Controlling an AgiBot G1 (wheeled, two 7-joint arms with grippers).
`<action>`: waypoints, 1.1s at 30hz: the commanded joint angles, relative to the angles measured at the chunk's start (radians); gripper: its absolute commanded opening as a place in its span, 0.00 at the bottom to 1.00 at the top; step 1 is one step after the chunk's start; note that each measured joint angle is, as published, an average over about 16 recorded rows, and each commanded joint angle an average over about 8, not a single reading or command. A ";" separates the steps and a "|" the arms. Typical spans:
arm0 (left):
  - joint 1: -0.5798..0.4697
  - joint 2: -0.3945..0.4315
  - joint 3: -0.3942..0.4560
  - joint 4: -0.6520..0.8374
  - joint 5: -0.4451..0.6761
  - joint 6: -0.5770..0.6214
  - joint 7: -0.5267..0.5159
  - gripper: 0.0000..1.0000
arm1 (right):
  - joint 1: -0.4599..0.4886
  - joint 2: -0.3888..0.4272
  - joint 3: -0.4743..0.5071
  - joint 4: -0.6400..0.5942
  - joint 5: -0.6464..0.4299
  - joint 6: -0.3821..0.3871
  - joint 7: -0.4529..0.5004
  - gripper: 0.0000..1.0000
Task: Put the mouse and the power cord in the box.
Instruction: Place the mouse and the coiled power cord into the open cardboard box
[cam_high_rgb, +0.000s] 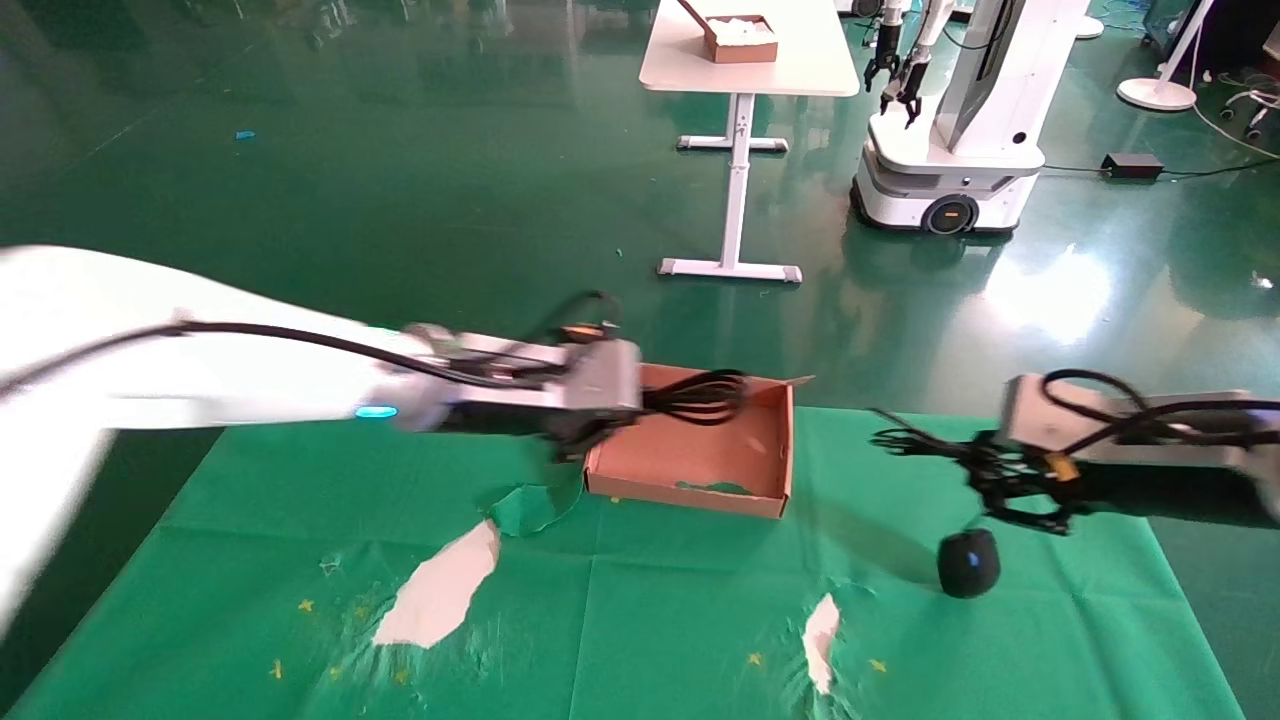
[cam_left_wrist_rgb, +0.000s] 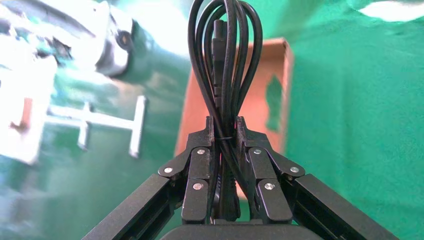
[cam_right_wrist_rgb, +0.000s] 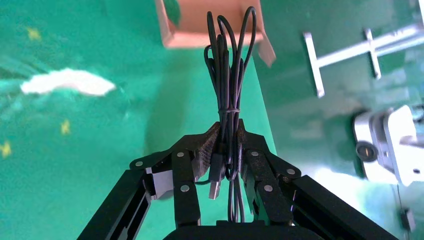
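Head view, left gripper (cam_high_rgb: 600, 425) blurred, clamping power cord (cam_high_rgb: 700, 396) over box (cam_high_rgb: 700, 455).

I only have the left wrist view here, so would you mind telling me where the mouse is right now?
Observer: The mouse hangs just above the green cloth, to the right of the box, dangling from its bundled cable.
Operator: Thank you. Is anything holding that cable?
Observer: Yes, the right gripper is shut on the bundle, with the USB plug hanging between its fingers.
Operator: And where does my left gripper sit relative to the box?
Observer: The left gripper is at the box's left end, and the power cord it clamps sticks out over the box's interior.
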 joint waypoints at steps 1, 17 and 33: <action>-0.002 0.061 0.004 0.053 0.013 -0.054 0.066 0.00 | -0.001 0.024 0.005 0.014 -0.012 0.004 0.019 0.00; 0.049 0.103 0.330 0.121 -0.147 -0.422 0.328 1.00 | -0.029 0.137 0.050 0.103 0.031 -0.007 0.062 0.00; -0.003 0.098 0.510 0.165 -0.315 -0.508 0.317 1.00 | 0.029 0.072 0.048 0.137 0.059 -0.026 0.064 0.00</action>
